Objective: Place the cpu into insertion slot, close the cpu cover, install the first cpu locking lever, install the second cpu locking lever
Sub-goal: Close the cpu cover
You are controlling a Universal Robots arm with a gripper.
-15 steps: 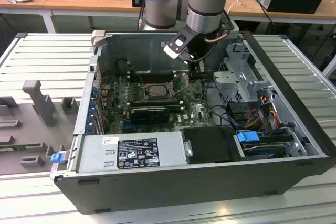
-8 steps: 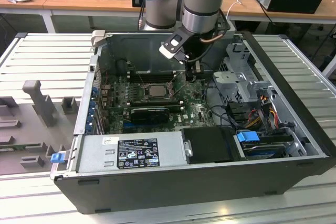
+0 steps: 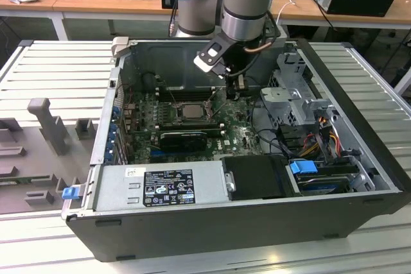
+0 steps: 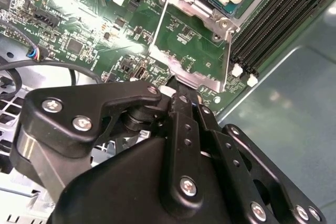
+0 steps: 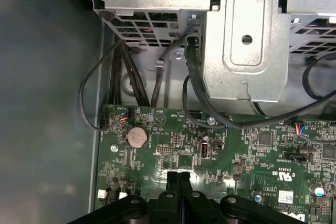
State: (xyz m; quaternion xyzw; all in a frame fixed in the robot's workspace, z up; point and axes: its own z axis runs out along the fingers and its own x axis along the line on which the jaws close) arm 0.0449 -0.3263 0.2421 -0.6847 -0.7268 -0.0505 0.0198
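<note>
**Chip seated, cover open, gripper at the cover's edge**

Exterior view: the gripper (image 3: 235, 89) hangs inside the open computer case (image 3: 212, 222), low over the green motherboard (image 3: 241, 134). It is just beside the insertion slot (image 3: 205, 111), on the exterior view's right. The cpu (image 3: 191, 110) lies flat in that slot, near the board's middle.

Second wrist view: the cpu's pale top sits within the slot's silvery frame. The cpu cover (image 4: 195, 77) stands open, off the chip, with green board showing through its opening. The black fingers (image 4: 181, 108) reach its free edge; they do not pinch it.

First wrist view: the fingertips (image 5: 172, 182) are pressed together over the board, near a coin battery (image 5: 138, 136). A metal drive cage (image 5: 247, 51) and black cables (image 5: 157, 82) lie beyond the board's edge.
</note>
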